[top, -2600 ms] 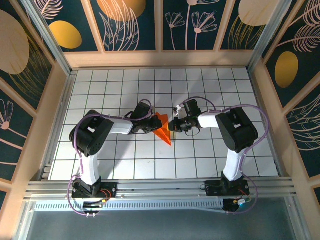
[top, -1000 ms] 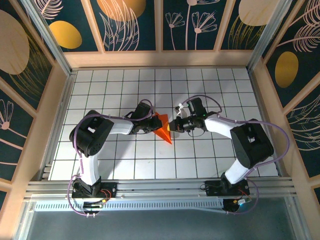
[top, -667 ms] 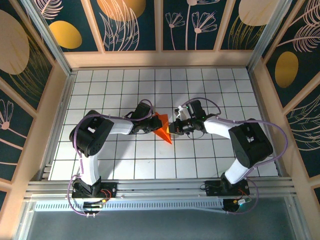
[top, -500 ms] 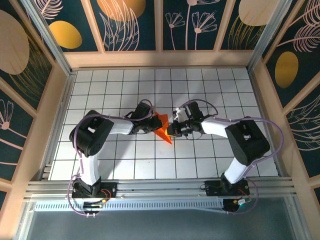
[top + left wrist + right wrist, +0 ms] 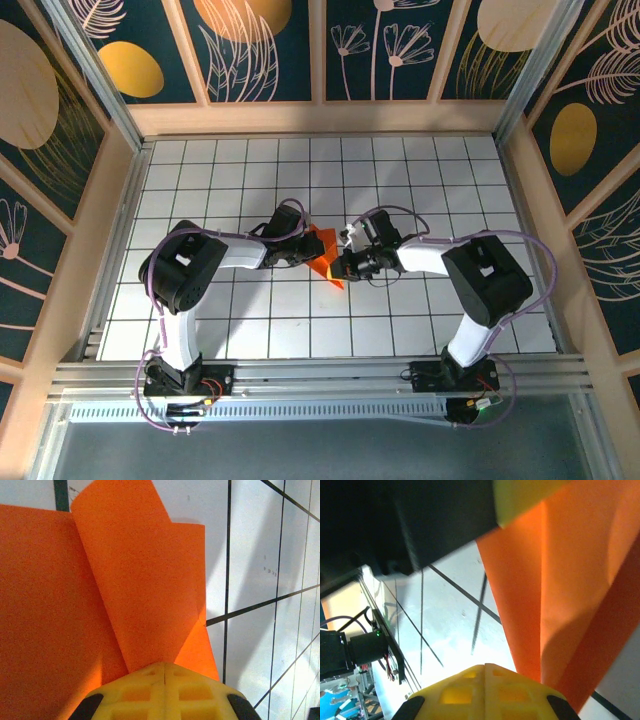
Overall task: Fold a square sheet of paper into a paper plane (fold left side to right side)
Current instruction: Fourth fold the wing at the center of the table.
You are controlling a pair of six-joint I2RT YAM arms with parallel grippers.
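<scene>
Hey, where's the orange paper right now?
In the top view the orange paper sits near the middle of the grid table, between the left gripper on its left and the right gripper on its right.

Your count, as it stands:
- Arms: two, the left arm (image 5: 185,265) and the right arm (image 5: 485,275).
- Grippers: two, one per arm, the left gripper (image 5: 303,253) and the right gripper (image 5: 343,265).
- Yellow fingers (image 5: 135,690): two on each gripper, four in all.
- Sheet of paper (image 5: 326,268): one orange piece. From the left wrist you can count at least two overlapping layers.
- Gridded table (image 5: 400,170): one.
</scene>
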